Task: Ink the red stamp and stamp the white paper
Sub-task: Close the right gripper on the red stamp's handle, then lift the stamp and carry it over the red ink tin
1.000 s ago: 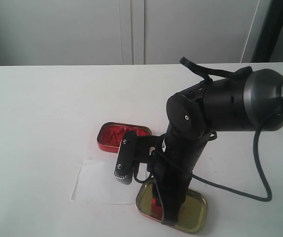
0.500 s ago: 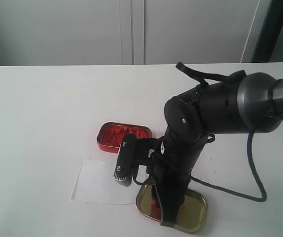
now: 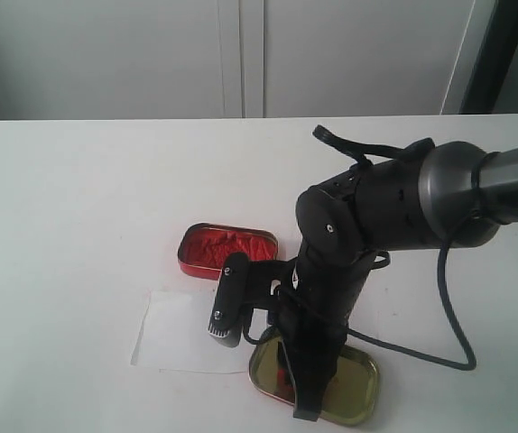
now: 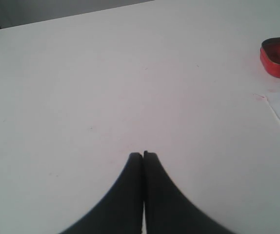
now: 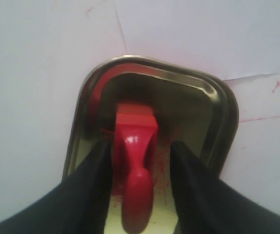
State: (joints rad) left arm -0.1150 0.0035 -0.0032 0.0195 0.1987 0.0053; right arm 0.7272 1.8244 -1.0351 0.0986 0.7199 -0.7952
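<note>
Over the last 1 second the right arm [image 3: 376, 216] has sunk a little and drifted toward the left of the exterior view, pulling its trailing cable [image 3: 444, 307] in with it. The tins and the paper have not shifted.

The arm bends steeply down over a gold-coloured tin lid [image 3: 354, 388] at the near edge of the white table [image 3: 78, 198]. In the right wrist view the red stamp [image 5: 135, 141] stands upright inside this lid, block base pointing away from the camera and rounded knob toward it. Red smears mark the lid's floor around it.

The right gripper [image 5: 140, 146] straddles the stamp, 1 dark finger on each side. Its jaws are spread, and a gap shows on 1 side. The other finger may already touch the stamp; shadow makes that unclear. This placement looks like the approach to a pinch across the stamp's narrow body.

The white paper [image 3: 173, 334] lies flat just beside the lid. The red tin of ink paste [image 3: 223, 248] sits open just behind the paper. Inking and stamping are not yet done.

The left gripper [image 4: 143, 155] hangs over bare table with its fingers pressed together, holding nothing, probably parked clear of the work.
</note>
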